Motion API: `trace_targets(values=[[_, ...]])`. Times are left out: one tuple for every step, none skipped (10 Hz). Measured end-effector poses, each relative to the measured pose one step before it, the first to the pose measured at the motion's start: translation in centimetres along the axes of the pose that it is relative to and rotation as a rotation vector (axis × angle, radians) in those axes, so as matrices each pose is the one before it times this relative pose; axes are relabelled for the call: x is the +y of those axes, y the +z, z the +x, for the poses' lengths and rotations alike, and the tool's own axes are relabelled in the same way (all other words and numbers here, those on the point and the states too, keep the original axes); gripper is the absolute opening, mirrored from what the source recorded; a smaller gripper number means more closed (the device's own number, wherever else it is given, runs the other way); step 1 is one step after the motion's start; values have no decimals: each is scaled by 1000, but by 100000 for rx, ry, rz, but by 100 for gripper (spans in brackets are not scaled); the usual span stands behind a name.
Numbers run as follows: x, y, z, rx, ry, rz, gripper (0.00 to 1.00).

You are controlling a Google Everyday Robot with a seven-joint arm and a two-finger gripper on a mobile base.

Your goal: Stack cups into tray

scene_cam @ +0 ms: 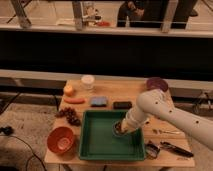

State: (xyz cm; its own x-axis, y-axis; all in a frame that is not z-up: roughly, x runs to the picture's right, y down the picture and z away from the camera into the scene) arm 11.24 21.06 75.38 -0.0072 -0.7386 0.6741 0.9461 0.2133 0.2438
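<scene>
On my feed the wooden table (131, 93) carries, down its left side from far to near, a yellow-orange fruit (68, 90), an orange carrot-like piece (74, 100), a bunch of dark grapes (69, 116) and an orange bowl (62, 140) at the near left corner. Just far of where the gripper (121, 129) hangs low over the table's near centre-right, a blue sponge (99, 101) lies left of a black block (122, 105), and a purple dish (157, 84) sits at the far right edge. On the near right I see a thin metal utensil (167, 132) and, nearer, a black-handled tool (177, 149).
</scene>
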Motion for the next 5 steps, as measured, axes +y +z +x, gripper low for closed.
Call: trace_targets(values=[[-118, 47, -294, 49, -23, 239, 26], [-22, -6, -304, 48, 157, 112, 26], [17, 8, -248, 166, 219, 141, 26], [-9, 17, -410, 112, 121, 59, 26], [-25, -13, -345, 76, 106, 160, 26]])
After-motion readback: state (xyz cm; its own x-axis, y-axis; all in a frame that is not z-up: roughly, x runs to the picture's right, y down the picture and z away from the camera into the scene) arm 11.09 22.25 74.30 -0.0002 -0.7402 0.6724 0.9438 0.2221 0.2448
